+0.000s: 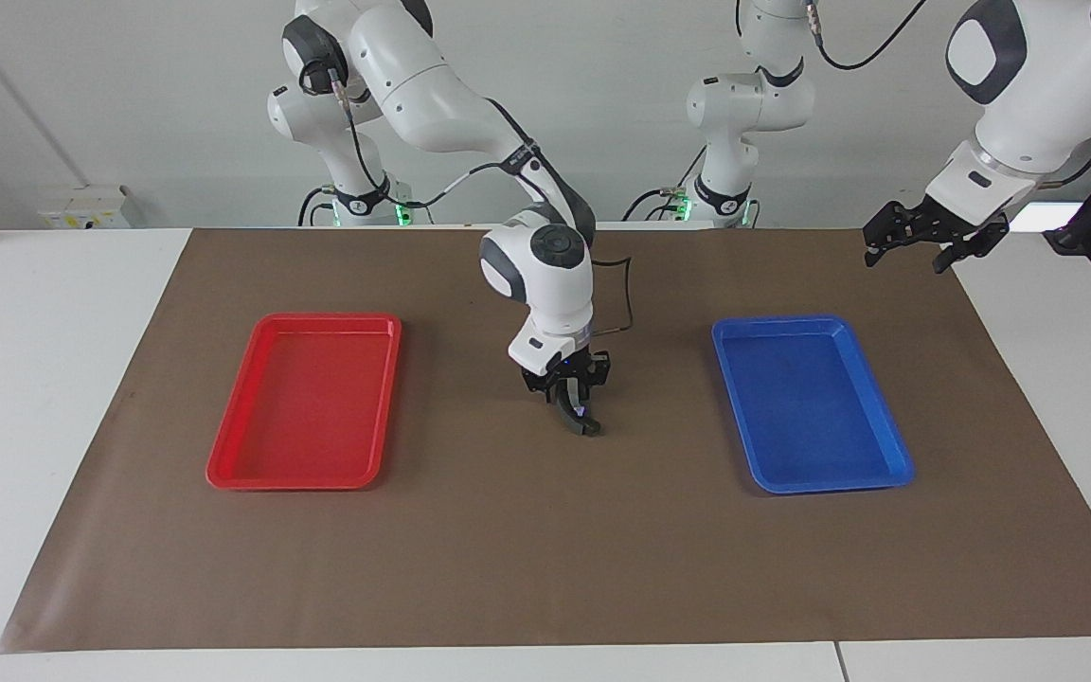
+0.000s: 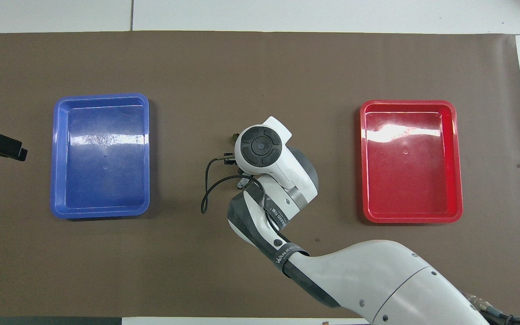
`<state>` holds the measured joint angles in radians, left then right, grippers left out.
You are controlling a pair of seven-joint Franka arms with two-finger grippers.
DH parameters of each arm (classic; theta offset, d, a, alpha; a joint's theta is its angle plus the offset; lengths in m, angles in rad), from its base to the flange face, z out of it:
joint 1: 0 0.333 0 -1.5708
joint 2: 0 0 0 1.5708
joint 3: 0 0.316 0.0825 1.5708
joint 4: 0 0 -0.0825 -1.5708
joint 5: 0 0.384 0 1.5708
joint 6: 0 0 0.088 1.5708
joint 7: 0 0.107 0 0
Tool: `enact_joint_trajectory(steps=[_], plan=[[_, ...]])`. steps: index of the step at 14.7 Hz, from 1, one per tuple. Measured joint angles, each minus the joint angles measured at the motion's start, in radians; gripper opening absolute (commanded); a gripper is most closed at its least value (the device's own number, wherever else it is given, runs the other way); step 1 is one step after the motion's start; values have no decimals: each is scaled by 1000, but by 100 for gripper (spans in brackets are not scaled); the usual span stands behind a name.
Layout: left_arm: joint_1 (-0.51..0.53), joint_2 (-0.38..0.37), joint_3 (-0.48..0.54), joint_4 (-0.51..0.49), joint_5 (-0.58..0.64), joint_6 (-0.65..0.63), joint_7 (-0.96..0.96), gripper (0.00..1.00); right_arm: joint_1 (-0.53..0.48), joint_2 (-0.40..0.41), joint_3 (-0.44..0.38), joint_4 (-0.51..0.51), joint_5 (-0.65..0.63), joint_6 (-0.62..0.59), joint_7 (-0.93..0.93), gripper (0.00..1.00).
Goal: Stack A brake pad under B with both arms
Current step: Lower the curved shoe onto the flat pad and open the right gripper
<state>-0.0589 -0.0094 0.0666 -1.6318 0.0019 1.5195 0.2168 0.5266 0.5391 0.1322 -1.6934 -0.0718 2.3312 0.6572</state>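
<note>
The right arm reaches out over the middle of the brown mat, and its right gripper points down at a spot between the red tray and the blue tray. Right at its tip is a small dark piece, which I take to be the A brake pad. It is low against the mat, but I cannot tell if it lies flat or hangs just clear. So little of it shows that its shape is hard to make out. Whether the right gripper is clamped on it or has let go, I cannot tell either. From above, the arm's round wrist covers that spot, so the pad and the gripper's tip are hidden there. The left arm waits at its own end of the table. Its left gripper hangs spread wide with nothing in it, above the mat's edge beside the blue tray. From above, only its dark tip pokes in at the view's edge.
</note>
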Motion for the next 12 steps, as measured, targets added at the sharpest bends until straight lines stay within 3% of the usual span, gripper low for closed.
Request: enact_joint_trajectory(steps=[3, 6, 12], plan=[[0, 0, 0, 0, 0, 0, 0, 100, -1, -6, -2, 2, 0, -4, 0, 100], [0, 0, 0, 0, 0, 0, 0, 100, -21, -67, -23, 9, -1, -66, 11, 100], [0, 0, 0, 0, 0, 0, 0, 100, -262, -283, -30, 9, -7, -240, -4, 100]])
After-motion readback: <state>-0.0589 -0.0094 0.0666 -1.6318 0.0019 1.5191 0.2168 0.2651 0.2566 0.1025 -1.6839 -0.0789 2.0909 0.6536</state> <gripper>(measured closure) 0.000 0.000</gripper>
